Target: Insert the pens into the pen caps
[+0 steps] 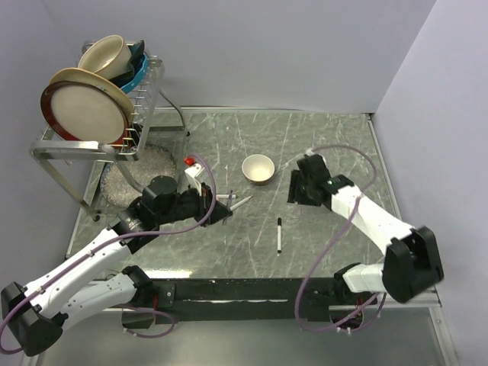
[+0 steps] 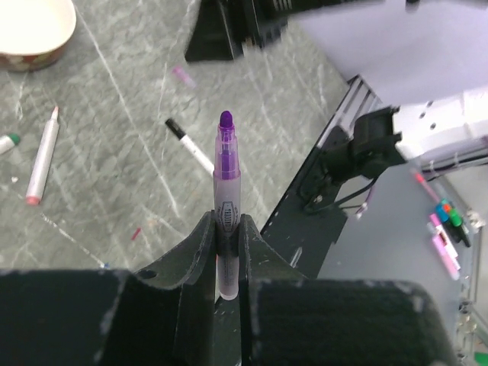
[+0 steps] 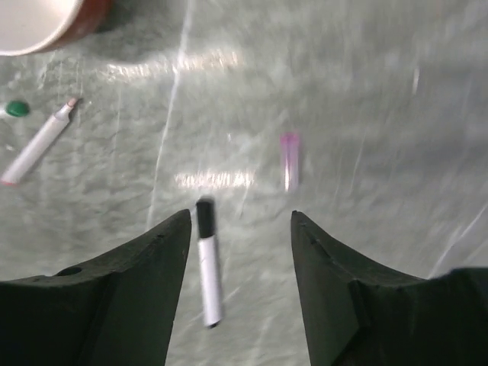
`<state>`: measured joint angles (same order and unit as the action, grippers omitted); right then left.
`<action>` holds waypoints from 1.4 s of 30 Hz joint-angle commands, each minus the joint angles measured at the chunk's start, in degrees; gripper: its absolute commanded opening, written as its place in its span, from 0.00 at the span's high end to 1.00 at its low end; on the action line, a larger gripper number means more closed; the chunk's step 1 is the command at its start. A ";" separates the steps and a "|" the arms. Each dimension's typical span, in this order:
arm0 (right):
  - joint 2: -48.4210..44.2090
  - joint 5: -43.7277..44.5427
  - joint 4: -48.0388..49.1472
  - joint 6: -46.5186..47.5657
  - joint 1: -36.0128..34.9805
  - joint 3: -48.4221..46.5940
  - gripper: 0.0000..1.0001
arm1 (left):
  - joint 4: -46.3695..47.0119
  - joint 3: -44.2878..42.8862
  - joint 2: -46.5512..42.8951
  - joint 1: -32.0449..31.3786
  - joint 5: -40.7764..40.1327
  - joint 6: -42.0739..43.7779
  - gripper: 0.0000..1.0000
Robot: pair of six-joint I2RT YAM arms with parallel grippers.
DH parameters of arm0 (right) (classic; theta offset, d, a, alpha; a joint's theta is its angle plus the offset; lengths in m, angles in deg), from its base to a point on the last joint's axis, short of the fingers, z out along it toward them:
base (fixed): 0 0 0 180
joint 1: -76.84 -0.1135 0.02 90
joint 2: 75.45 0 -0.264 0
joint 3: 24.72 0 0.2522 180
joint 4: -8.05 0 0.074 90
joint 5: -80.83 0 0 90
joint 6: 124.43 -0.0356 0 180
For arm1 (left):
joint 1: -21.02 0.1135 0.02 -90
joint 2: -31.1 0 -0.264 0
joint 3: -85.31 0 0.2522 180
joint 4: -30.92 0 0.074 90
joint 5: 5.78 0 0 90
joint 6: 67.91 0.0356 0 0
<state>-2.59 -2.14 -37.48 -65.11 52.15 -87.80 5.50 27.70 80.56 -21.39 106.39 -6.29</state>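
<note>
My left gripper (image 2: 226, 221) is shut on a white pen with a bare purple tip (image 2: 226, 164), which sticks out past the fingers above the table; the gripper also shows in the top view (image 1: 226, 211). My right gripper (image 3: 240, 221) is open and empty above the table, right of the bowl in the top view (image 1: 297, 187). A pen with a black cap on it (image 3: 207, 263) lies below its left finger. A small purple cap (image 3: 289, 158) lies loose just ahead. A red-tipped pen (image 3: 38, 141) and a green cap (image 3: 15, 109) lie at the left.
A small cream bowl (image 1: 258, 168) stands mid-table. A dish rack (image 1: 91, 141) with plates and bowls fills the back left. A red part (image 1: 188, 161) sits on the left arm's wrist. The black-capped pen (image 1: 279, 234) lies between the arms.
</note>
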 commanded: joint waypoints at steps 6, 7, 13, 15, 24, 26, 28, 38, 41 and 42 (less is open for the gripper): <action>6.24 2.90 2.85 50.67 0.25 -3.26 0.34 | 0.76 0.87 -2.95 -0.04 -0.99 5.53 0.99; 6.42 3.69 3.38 52.28 0.34 -2.54 0.35 | 1.02 0.96 -3.57 -0.04 -1.17 5.44 0.99; 7.73 6.85 10.23 63.36 0.43 4.14 0.36 | 1.11 1.05 -5.77 -0.04 -3.71 5.71 0.99; 7.91 7.47 13.04 65.73 0.60 6.33 0.35 | 0.94 1.14 -6.29 -0.04 -4.59 5.79 0.99; 6.59 4.49 18.68 71.54 0.52 10.12 0.33 | 1.11 1.32 -7.79 -0.04 -6.09 5.88 0.99; 6.86 4.40 19.02 71.63 0.34 10.56 0.33 | 1.03 1.23 -7.79 -0.04 -6.18 5.88 0.99; 7.47 4.84 19.81 71.72 -0.10 10.65 0.33 | 0.85 1.23 -7.97 -0.04 -6.44 5.97 0.99; 6.86 2.12 18.06 72.16 -2.38 11.17 0.33 | 0.94 1.40 -8.85 -0.04 -7.23 5.88 0.99; 6.59 2.02 18.15 72.25 -3.26 11.70 0.33 | 0.85 1.32 -8.76 -0.04 -7.32 5.88 0.99; 6.85 2.37 18.06 72.25 -3.61 11.62 0.33 | 0.76 1.32 -8.93 -0.04 -7.32 5.97 0.99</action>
<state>5.15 0.65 -20.28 6.12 49.75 -76.89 5.21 29.12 72.45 -21.39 99.70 -1.22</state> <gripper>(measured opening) 0.672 0.163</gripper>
